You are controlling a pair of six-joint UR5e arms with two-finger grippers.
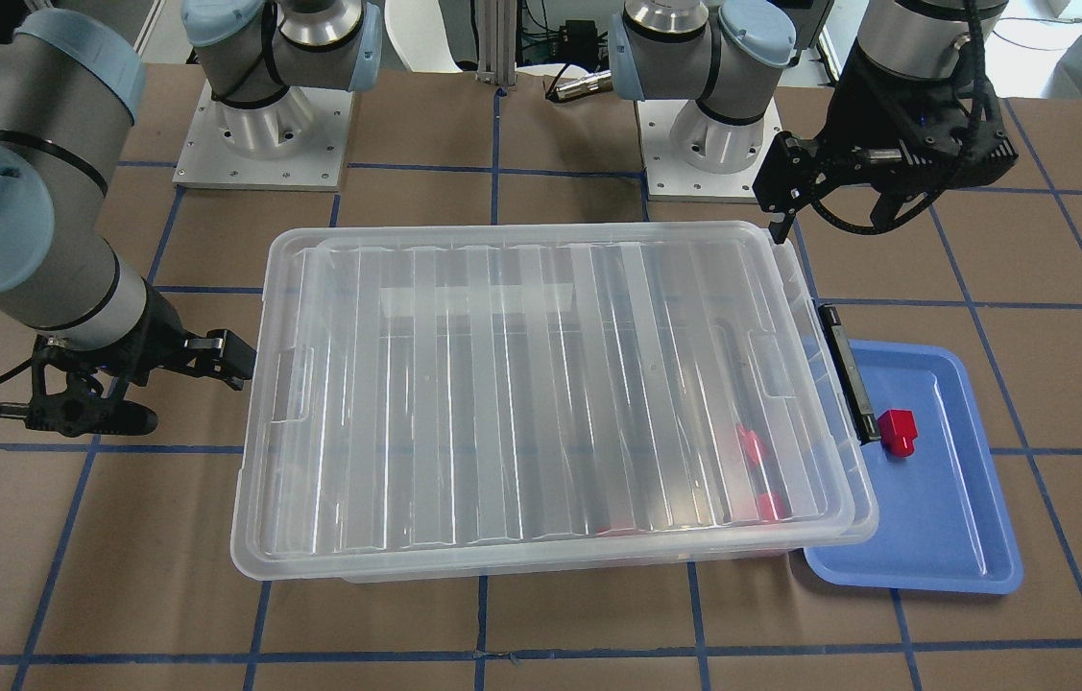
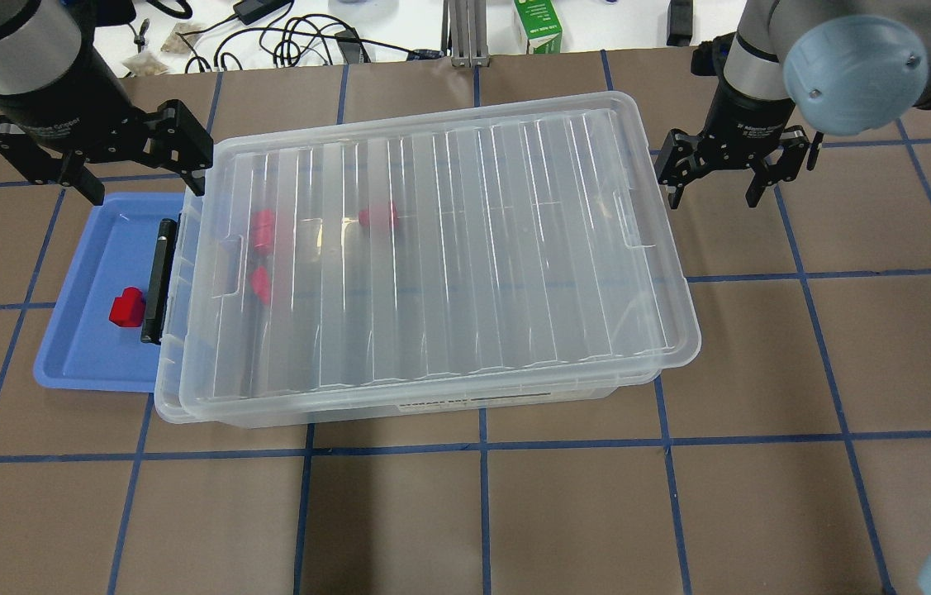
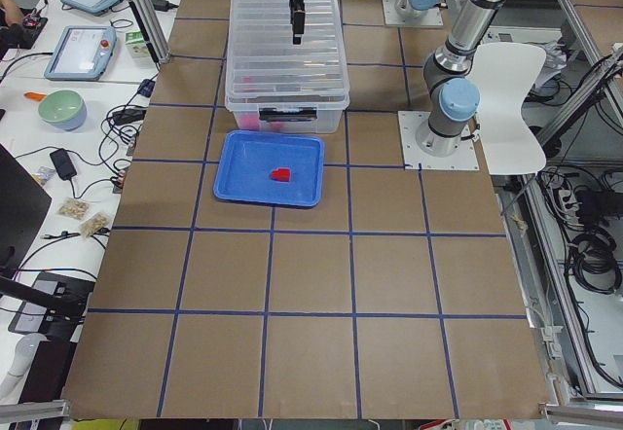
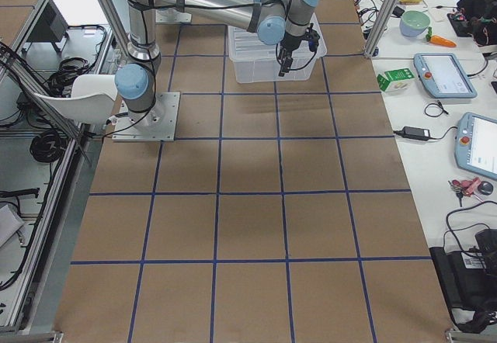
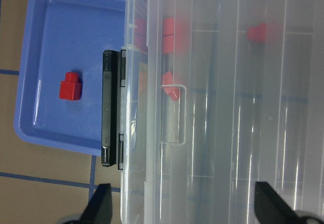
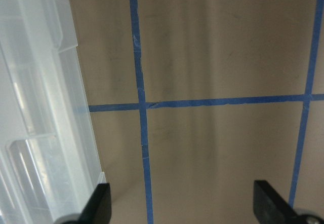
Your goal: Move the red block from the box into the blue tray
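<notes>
Brown tabletop (image 2: 515, 512) with a blue tape grid. Across its middle, the clear box (image 2: 515, 395), long sides roughly parallel to the robot-side edge, ribbed lid (image 2: 473, 248) on. Just beside the box's end that faces the tabletop's left edge, the blue tray (image 2: 93, 355). Above the box's tray-side end, the left hand (image 2: 143, 186), fingers spread wide, grasping nothing. Off the box's opposite end, toward the right edge, the right hand (image 2: 713, 198), likewise released, over the tabletop. On the box's tray-side end, a black latch (image 2: 157, 281). In the tray, close beside the latch, the red block (image 2: 127, 307). Under the lid, near that same end, three more red blocks (image 2: 263, 231).
</notes>
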